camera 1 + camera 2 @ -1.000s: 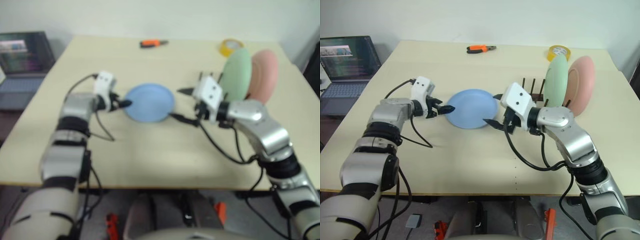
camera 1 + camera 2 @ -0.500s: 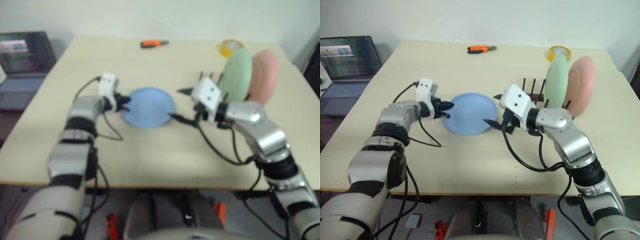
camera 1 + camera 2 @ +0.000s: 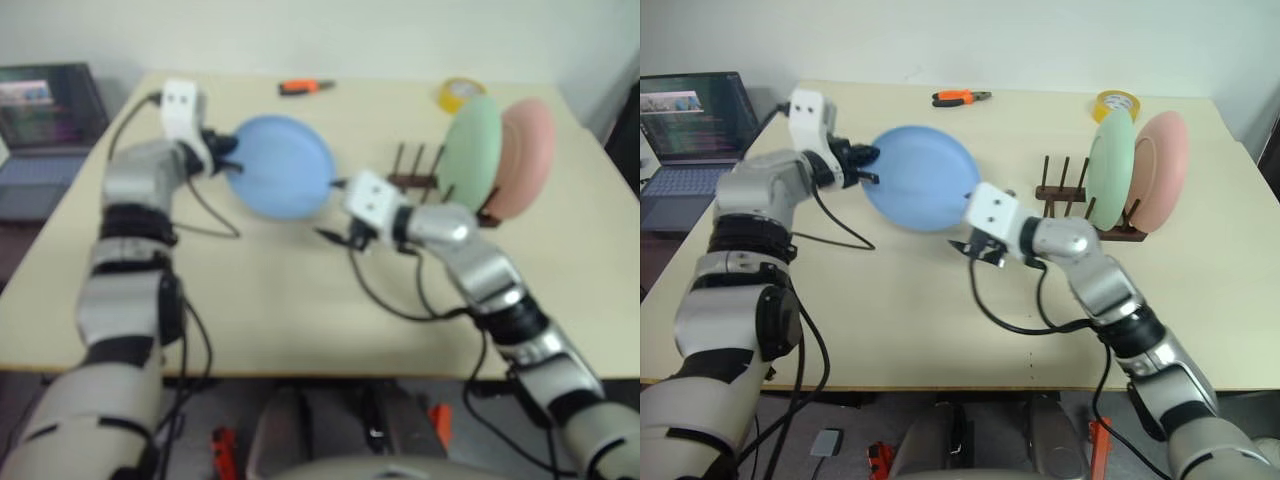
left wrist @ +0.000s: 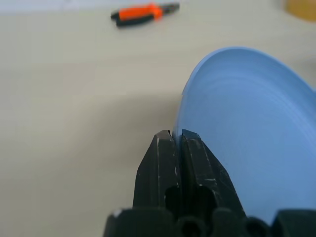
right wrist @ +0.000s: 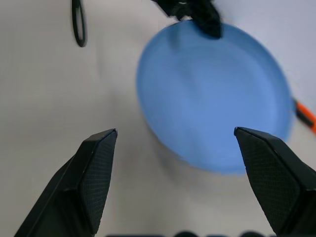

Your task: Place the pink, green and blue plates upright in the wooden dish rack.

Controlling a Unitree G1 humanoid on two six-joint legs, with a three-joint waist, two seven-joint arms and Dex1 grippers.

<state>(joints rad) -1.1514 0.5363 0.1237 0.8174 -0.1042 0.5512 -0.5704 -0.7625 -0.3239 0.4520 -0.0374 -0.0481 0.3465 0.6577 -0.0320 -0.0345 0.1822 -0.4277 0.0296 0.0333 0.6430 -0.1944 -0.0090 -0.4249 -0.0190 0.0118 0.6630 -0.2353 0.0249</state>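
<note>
With the left gripper [image 3: 868, 166] fingers clamped on the rim of the blue plate [image 3: 922, 178], lifted above the bench middle, the right gripper [image 3: 974, 234], fingers spread wide, should take its opposite rim squarely before the free pegs of the wooden dish rack [image 3: 1062, 186]

Both eye views look forward and down over the table [image 3: 940, 330] from the head. The left wrist view peers close along its shut fingers [image 4: 168, 163] pinching the blue plate [image 4: 256, 138]; the right wrist view shares that plate between spread fingers [image 5: 94, 173].
</note>
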